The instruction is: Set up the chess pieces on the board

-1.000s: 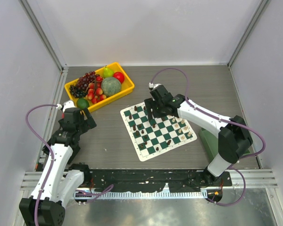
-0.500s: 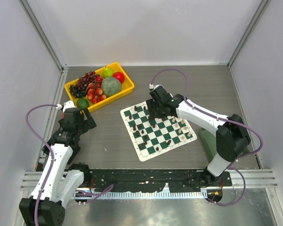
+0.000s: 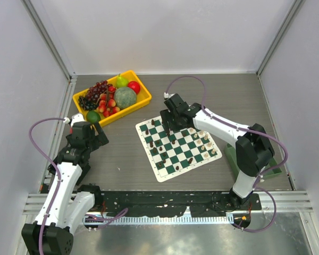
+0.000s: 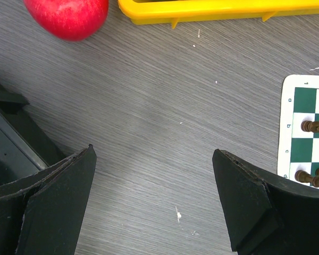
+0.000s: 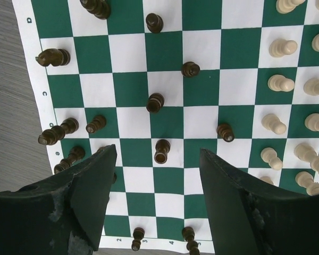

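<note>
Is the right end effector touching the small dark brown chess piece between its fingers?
Apart. Right wrist view shows bare squares between piece and end effector.

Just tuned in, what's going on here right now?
The right tool hangs open and empty over the board, above dark pieces scattered across its middle squares. The cream pieces are grouped along one side. The left tool is open too, holding nothing, over the table near the yellow tray. Setup is unfinished.
</note>
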Robot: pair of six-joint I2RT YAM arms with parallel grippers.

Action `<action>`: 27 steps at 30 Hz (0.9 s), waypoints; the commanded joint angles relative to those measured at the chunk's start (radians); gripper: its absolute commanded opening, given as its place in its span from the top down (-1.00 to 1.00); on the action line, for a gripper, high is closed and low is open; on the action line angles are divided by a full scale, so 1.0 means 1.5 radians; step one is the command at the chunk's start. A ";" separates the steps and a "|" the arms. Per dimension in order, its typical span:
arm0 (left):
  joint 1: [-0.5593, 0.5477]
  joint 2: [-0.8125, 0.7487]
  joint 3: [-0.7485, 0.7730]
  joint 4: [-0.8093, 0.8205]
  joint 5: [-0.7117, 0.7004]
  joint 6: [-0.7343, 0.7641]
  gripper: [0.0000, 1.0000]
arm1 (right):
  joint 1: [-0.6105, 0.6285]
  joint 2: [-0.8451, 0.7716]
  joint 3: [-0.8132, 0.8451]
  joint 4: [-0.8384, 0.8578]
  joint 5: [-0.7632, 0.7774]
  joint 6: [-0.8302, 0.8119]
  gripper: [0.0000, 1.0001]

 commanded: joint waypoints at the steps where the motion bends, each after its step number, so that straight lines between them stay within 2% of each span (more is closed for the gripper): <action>1: 0.003 -0.014 0.005 0.004 -0.005 0.005 -0.98 | -0.001 -0.006 0.032 0.005 0.002 -0.001 -0.40; 4: 0.002 -0.016 0.005 0.001 -0.008 0.005 -0.98 | 0.000 -0.034 0.012 -0.008 0.025 0.004 -0.40; 8: 0.002 -0.014 0.003 0.004 -0.009 0.006 -0.98 | -0.001 -0.110 -0.067 -0.021 0.052 0.021 -0.42; 10: 0.003 -0.009 0.001 0.008 -0.005 0.002 -0.98 | -0.001 -0.153 -0.137 -0.026 0.035 0.033 -0.42; 18: 0.003 0.012 0.000 0.018 0.018 -0.005 -0.98 | -0.001 -0.305 -0.299 -0.043 -0.063 0.104 -0.47; 27: 0.003 0.011 -0.002 0.023 0.035 -0.014 -0.98 | 0.000 -0.275 -0.337 -0.012 -0.078 0.118 -0.34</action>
